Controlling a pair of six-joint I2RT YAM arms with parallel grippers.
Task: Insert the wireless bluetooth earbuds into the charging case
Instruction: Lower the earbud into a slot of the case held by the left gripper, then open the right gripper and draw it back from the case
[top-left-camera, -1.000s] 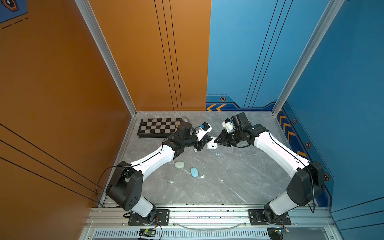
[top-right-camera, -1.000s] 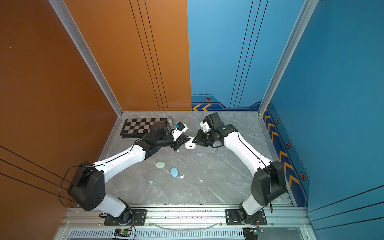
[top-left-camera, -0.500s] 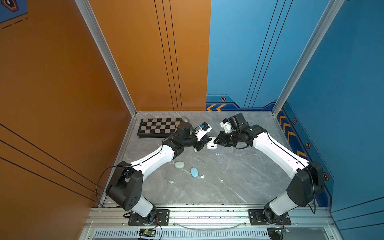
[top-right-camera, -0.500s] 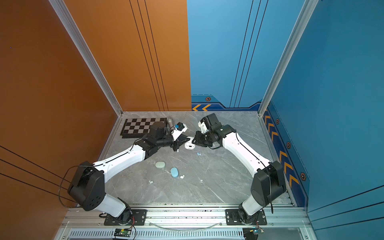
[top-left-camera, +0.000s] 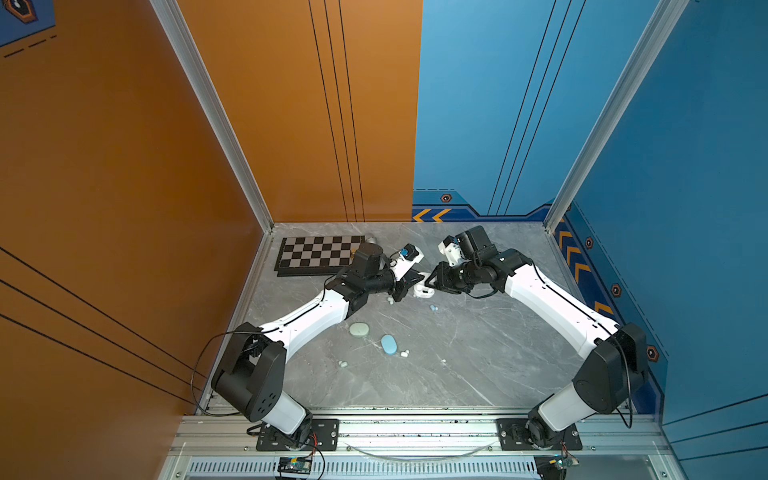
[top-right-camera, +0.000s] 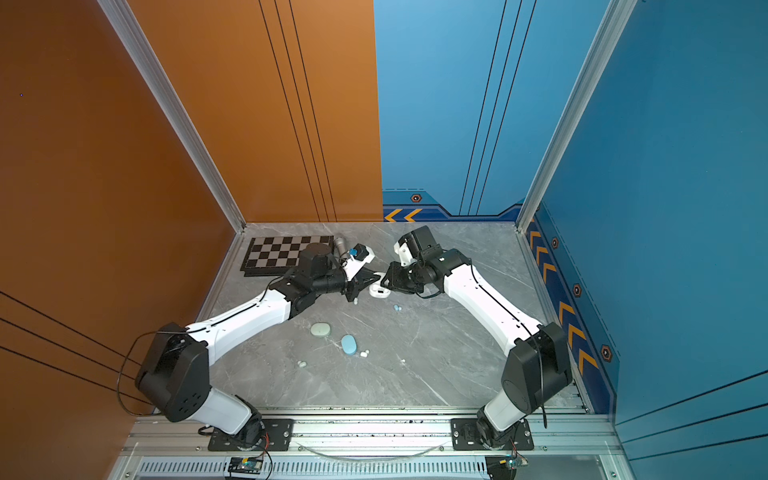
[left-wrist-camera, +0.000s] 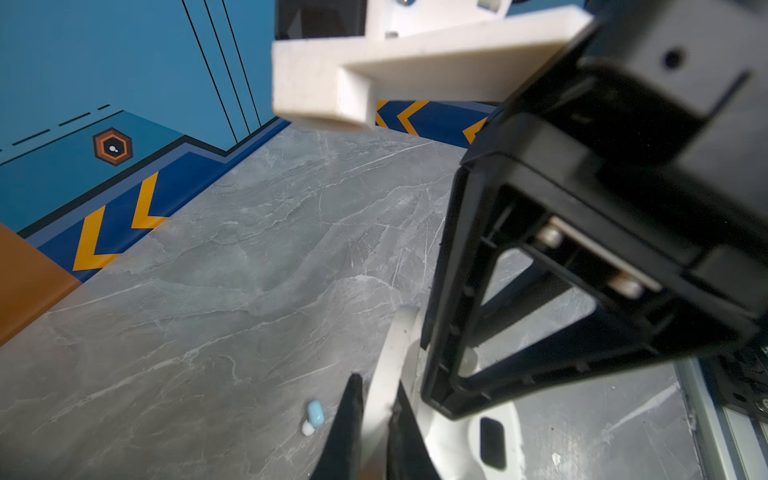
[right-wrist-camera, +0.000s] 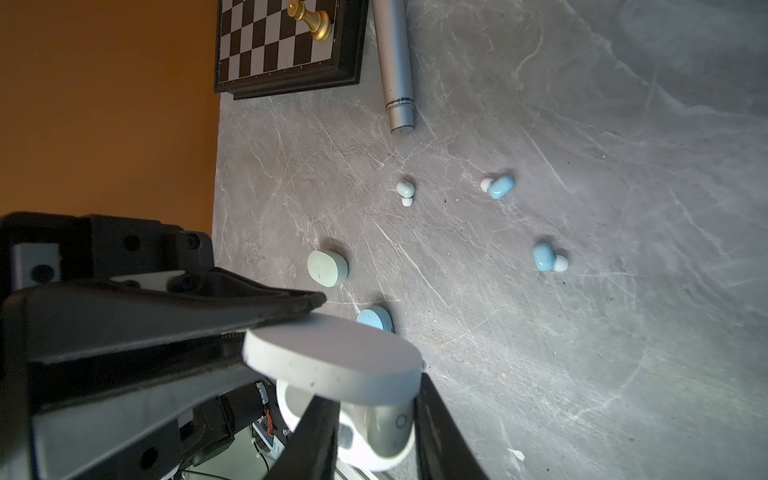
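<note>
Left fingers (left-wrist-camera: 352, 415) are pinched tight on the lid (right-wrist-camera: 332, 357) of the white charging case (right-wrist-camera: 365, 459), propping it open. Right fingers (right-wrist-camera: 444, 432) are narrowly parted, straddling a white earbud (right-wrist-camera: 388, 428) that sits in the case's well; can't tell if either pad touches it. Reads as the release step. To do it well: widen first, then lift straight up so the bud isn't dragged out, while left holds the lid steady. Loose on the counter (right-wrist-camera: 582, 332), well apart from the case: pale blue earbuds (right-wrist-camera: 500, 186), mint earbud (right-wrist-camera: 405, 190).
</note>
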